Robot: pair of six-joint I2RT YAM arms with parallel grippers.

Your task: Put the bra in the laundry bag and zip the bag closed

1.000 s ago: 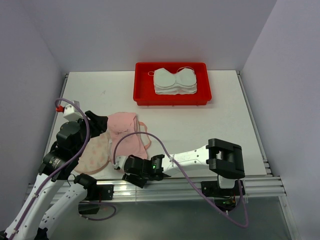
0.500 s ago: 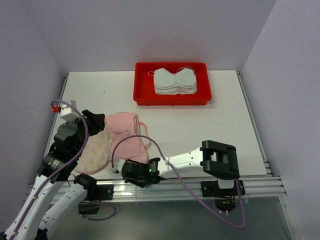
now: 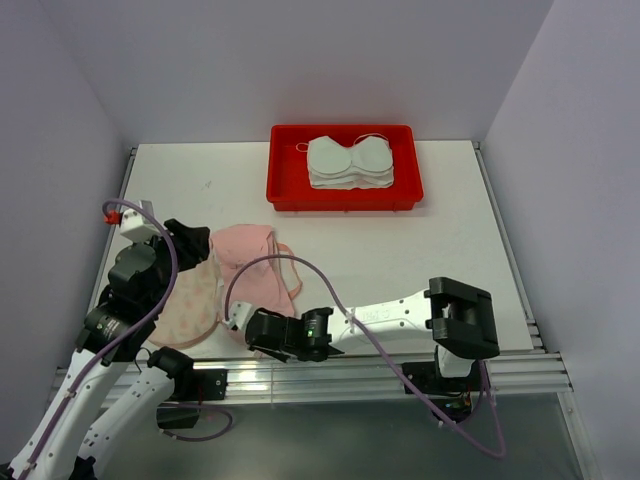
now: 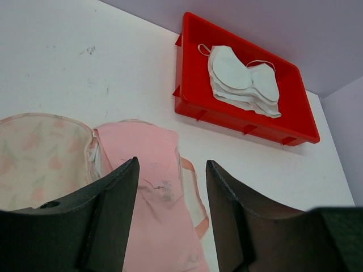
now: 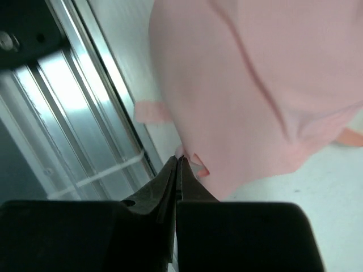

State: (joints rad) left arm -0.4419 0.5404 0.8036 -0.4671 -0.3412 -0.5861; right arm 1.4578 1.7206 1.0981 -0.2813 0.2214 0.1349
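So far nothing is bagged: the pale pink soft-cloth bra (image 3: 258,272) lies flat on the white table (image 3: 440,240), just ahead of the right fingers (image 5: 180,164). These are pressed together at its near hem; whether they catch cloth I cannot tell. The cream oval printed-fabric laundry bag (image 3: 192,300) lies alongside the bra, below the spread left fingers (image 3: 205,240). Insertion and zipping remain.

1. White table (image 3: 450,230), three things lying on it;
2. Red tray (image 3: 282,190) sits by the far edge, about centre;
3. Pink bra (image 3: 255,270) lies front left;
4. Laundry bag (image 3: 195,305) lies touching the bra's left side.
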